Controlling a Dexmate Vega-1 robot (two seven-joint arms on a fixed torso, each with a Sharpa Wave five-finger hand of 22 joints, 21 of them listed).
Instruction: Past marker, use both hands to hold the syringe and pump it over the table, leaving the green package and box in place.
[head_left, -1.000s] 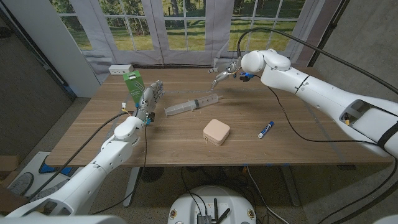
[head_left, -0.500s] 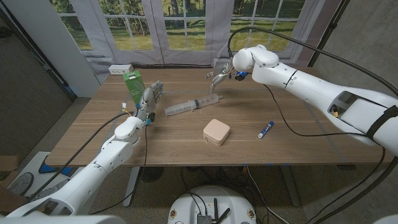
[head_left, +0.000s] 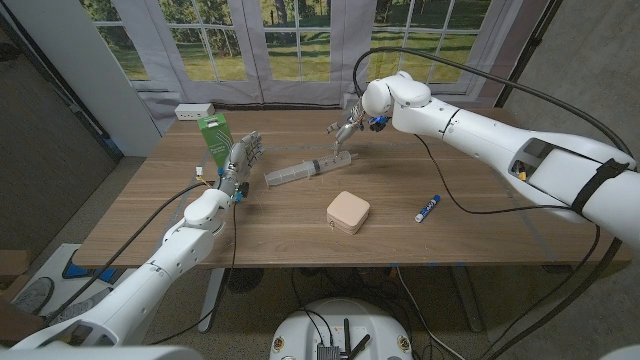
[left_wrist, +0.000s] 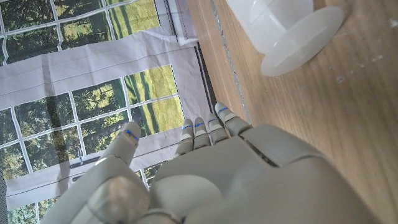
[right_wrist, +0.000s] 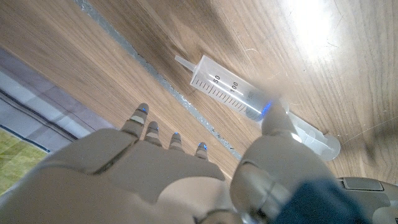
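While both hands (head_left: 240, 157) (head_left: 345, 128) hover, one syringe (head_left: 306, 168), one box (head_left: 347, 212)

The head camera is looking down from above the near edge of the wooden table (head_left: 300, 225), facing the far windows and taking in both arms. The left wrist camera is sitting close behind the left hand (left_wrist: 249, 180), facing the windows. The right wrist camera is hovering close over the table. Both wrist views are sharing the syringe (right_wrist: 239, 99) with the head view.
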